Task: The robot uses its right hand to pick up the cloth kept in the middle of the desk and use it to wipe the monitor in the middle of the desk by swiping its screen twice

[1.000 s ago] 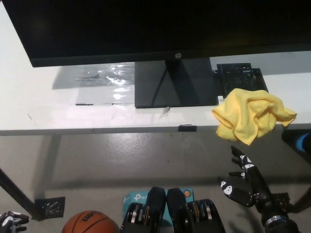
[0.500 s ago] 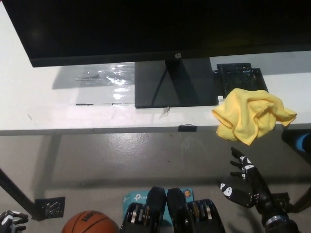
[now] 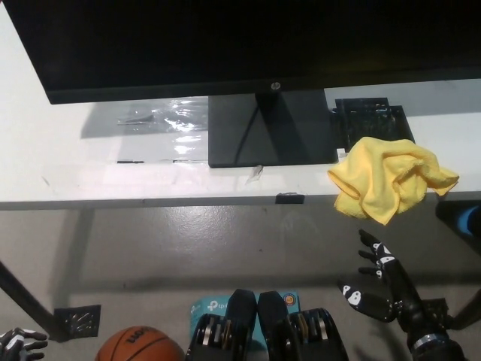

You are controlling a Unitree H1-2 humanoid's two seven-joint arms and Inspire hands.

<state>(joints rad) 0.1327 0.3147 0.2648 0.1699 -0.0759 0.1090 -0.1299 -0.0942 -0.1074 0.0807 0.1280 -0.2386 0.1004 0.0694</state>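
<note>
A crumpled yellow cloth (image 3: pixel 391 177) lies on the white desk (image 3: pixel 68 162) at its right front, one corner hanging over the front edge. The black monitor (image 3: pixel 225 41) fills the top of the head view, and its square stand base (image 3: pixel 270 128) sits just left of the cloth. My black right hand (image 3: pixel 379 282) hovers below the desk edge, under the cloth, fingers spread and holding nothing. Only a sliver of my white left hand (image 3: pixel 19 344) shows at the bottom left corner.
A black tray-like object (image 3: pixel 372 116) sits behind the cloth. Clear plastic film (image 3: pixel 161 116) lies left of the stand. An orange basketball (image 3: pixel 139 346) and a teal box (image 3: pixel 203 308) rest on the grey floor. A blue object (image 3: pixel 470 218) shows at the right edge.
My right hand has sunk slightly lower in the picture. The left hand has shifted a little at the corner. Cloth and monitor have not moved.
</note>
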